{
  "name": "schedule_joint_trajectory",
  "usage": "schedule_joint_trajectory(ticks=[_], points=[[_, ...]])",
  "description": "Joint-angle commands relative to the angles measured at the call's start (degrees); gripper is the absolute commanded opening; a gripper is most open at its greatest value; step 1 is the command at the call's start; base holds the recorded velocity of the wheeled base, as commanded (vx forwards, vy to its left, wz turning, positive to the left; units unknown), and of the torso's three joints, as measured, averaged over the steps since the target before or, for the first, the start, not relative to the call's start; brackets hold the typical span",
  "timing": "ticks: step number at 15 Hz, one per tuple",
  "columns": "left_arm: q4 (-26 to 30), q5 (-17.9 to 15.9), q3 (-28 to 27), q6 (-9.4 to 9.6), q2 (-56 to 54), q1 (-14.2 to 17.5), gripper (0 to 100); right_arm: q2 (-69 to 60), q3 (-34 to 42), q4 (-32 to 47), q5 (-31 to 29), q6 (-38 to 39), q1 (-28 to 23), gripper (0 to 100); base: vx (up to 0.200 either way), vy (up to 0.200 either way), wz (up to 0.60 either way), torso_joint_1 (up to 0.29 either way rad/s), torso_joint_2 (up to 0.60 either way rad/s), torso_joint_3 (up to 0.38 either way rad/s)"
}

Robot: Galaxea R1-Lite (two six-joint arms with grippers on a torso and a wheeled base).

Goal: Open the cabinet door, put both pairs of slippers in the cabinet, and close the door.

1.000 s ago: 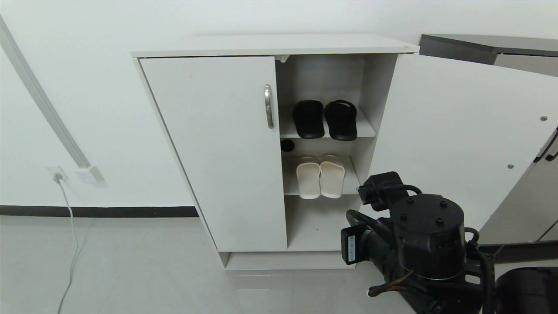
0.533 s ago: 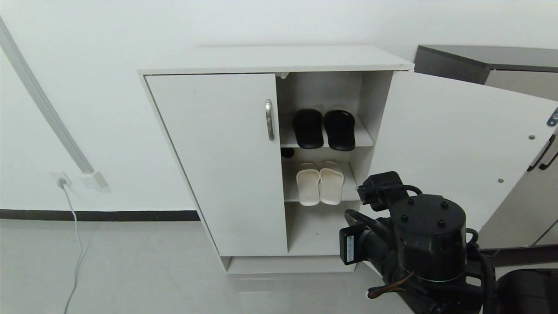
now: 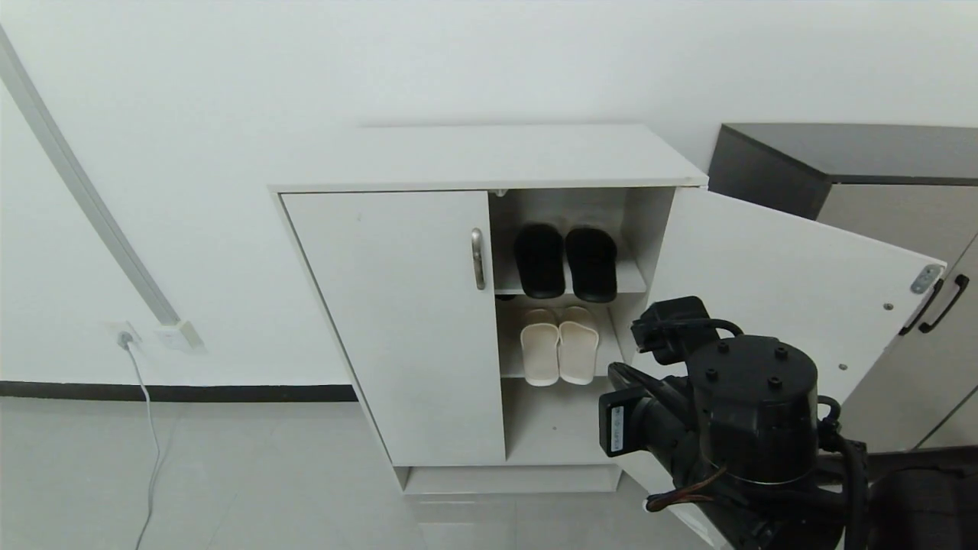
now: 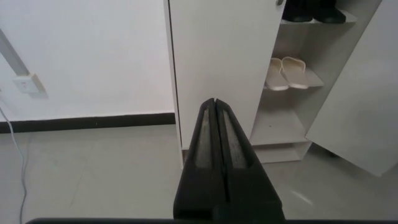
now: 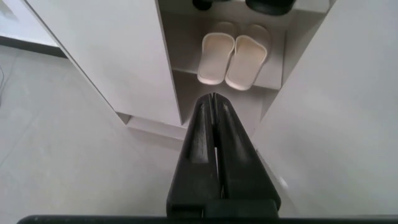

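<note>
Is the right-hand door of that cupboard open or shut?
Open. The right door stands swung out wide, showing black slippers on one shelf and white slippers below. The left door is shut.

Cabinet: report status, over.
Shut, empty: left gripper, right gripper. Shelved in cabinet: black slippers, white slippers. Open: right door; left door shut.

Legible markings: none.
One white label [image 3: 616,421] sits on the side of the right arm [image 3: 752,412], at the lower right of the head view, in front of the lower edge of the open cabinet door [image 3: 772,298]. It carries dark print in a few short lines, too small to read. No word, number or sign on it can be made out.
</note>
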Motion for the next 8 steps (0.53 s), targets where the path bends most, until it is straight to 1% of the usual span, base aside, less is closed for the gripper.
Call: schedule_joint_trajectory(ticks=[1,8], points=[[0.0,0.0,0.0,0.0,0.1,0.0,0,0.1,0.0,0.0,0.0,0.0,0.0,0,0.0,0.0,0.0,0.154,-0.47,-0.325],[0.0,0.0,0.0,0.0,0.0,0.0,0,0.1,0.4,0.0,0.0,0.0,0.0,0,0.0,0.0,0.0,0.182,-0.49,-0.316]])
